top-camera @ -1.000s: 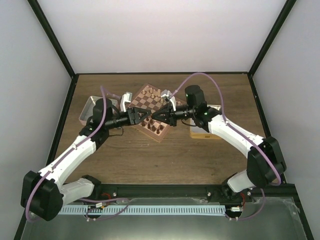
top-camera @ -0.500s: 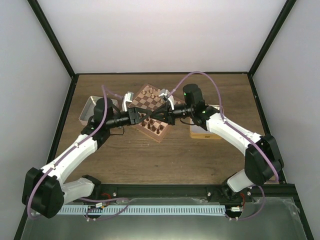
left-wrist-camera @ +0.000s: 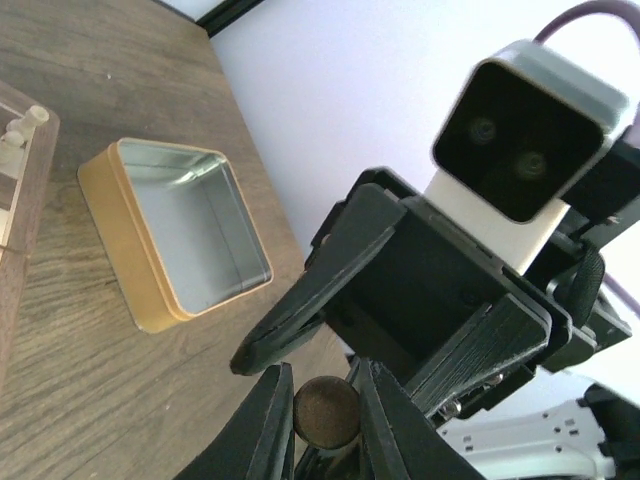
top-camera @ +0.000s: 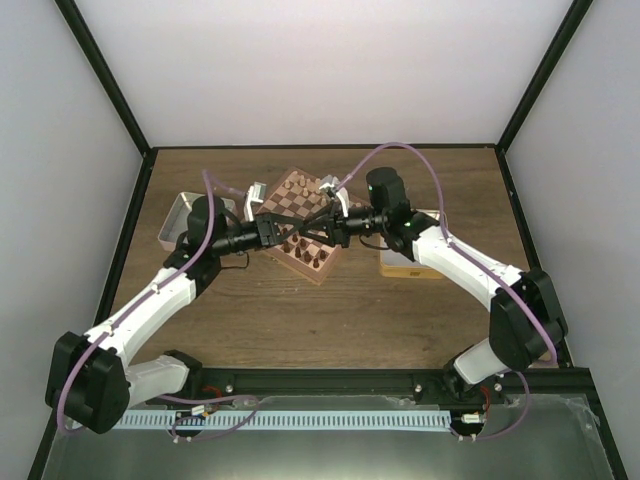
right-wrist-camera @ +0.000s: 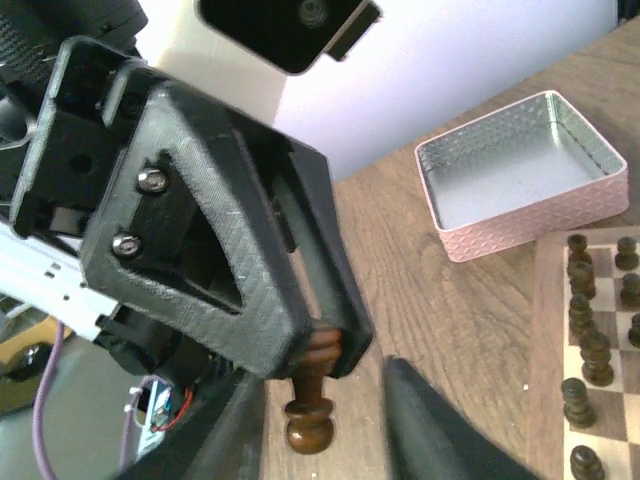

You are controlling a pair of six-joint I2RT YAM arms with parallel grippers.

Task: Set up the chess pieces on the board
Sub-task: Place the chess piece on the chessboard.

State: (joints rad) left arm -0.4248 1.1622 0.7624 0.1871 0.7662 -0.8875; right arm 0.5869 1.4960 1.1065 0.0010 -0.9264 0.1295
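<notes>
**Handover in mid-air above the board**

White-walled enclosure around a brown wooden counter (top-camera: 400, 310). Reaching inward from the two near corners: left arm (top-camera: 160, 295) and right arm (top-camera: 470, 265), tips meeting in the air over the board (top-camera: 292, 203). Flanking the board on the counter: pink tin (right-wrist-camera: 520, 170) to the left, gold tin (left-wrist-camera: 170, 230) to the right, both well apart from the pincers.

Clamped on one end of a dark chess piece (right-wrist-camera: 310, 405): left pincer (left-wrist-camera: 322, 388), with the piece's round head left free and pointing toward the right arm. Parted to either side of that head, not touching it: right pincer (right-wrist-camera: 325, 400). Standing upright on the chequered squares at the edge of the right wrist view: more chess pieces (right-wrist-camera: 585, 340).

Against a second ago: tips drawn nearer together, closing the small gap seen then. Left pincer gone from spread to clamped on the piece. Right pincer gone from tight to parted.
</notes>
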